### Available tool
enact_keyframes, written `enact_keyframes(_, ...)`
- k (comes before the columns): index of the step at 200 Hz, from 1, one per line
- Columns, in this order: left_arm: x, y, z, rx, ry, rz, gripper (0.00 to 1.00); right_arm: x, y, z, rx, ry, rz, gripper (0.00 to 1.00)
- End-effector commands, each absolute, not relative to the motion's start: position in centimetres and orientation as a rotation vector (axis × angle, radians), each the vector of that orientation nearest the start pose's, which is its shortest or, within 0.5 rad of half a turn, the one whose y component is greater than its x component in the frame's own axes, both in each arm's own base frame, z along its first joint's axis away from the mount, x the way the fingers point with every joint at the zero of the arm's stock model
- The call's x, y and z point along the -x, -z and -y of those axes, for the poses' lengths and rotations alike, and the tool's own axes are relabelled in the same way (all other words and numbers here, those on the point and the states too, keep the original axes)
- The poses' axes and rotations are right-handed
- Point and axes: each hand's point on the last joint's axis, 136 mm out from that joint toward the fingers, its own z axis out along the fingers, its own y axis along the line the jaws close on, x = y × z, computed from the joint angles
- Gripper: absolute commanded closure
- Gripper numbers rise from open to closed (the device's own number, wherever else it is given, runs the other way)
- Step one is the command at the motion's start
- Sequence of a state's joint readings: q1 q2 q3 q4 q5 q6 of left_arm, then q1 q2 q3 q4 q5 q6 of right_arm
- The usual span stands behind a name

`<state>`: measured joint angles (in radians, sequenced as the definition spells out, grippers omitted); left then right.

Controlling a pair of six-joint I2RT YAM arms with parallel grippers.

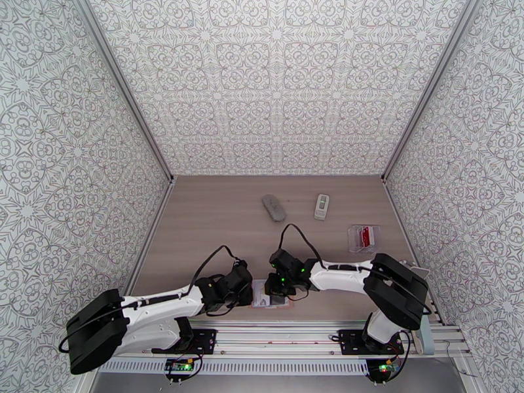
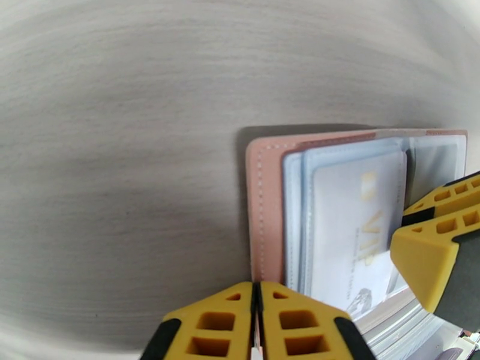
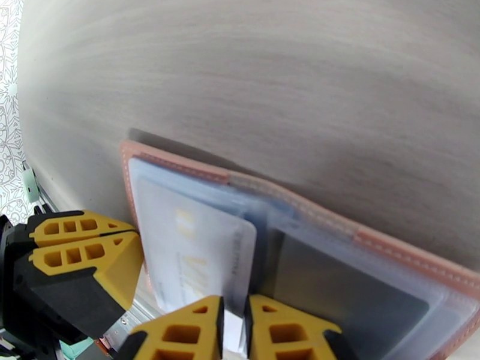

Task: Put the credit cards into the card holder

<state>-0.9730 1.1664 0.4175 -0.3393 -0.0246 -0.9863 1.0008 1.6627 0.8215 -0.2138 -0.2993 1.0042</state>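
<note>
The white card (image 3: 198, 253), its gold print blurred, looks partway into a clear sleeve of the open pink holder (image 3: 180, 163) at the worktop's (image 3: 300, 85) near edge, its near end pinched by the right fingers (image 3: 180, 331), the left fingers (image 2: 222, 322) pressed together at the holder's rim, a red card (image 1: 365, 238) in a clear box (image 1: 352, 238) to the right.

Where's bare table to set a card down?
Bare: the table's left half, everything left of the grey bundle. Crowded: the near edge, where the left end effector and right end effector meet over the card holder. The back right holds a small white device and the clear tray.
</note>
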Motion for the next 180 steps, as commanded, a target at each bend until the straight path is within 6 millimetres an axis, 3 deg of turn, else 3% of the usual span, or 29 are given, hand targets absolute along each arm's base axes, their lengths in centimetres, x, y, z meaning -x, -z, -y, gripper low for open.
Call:
enact_keyframes(1,-14.4,-2.4,20.3,-0.003,0.546,-2.780,0.84,-15.7,-4.4,-34.5,0.149,-0.912,-2.947,0.78)
enact_keyframes(98,-15.2,-4.8,18.6,0.050,0.552,-2.699,0.76,-17.0,-8.2,-31.1,0.205,-0.681,-2.866,0.64)
enact_keyframes(154,-15.4,-4.8,18.4,0.072,0.574,-2.687,0.75,-18.0,-7.9,-27.1,0.219,-0.341,-2.868,0.57)
enact_keyframes(180,-15.4,-4.4,18.4,0.078,0.578,-2.693,0.75,-18.0,-7.5,-26.8,0.240,-0.285,-2.885,0.54)
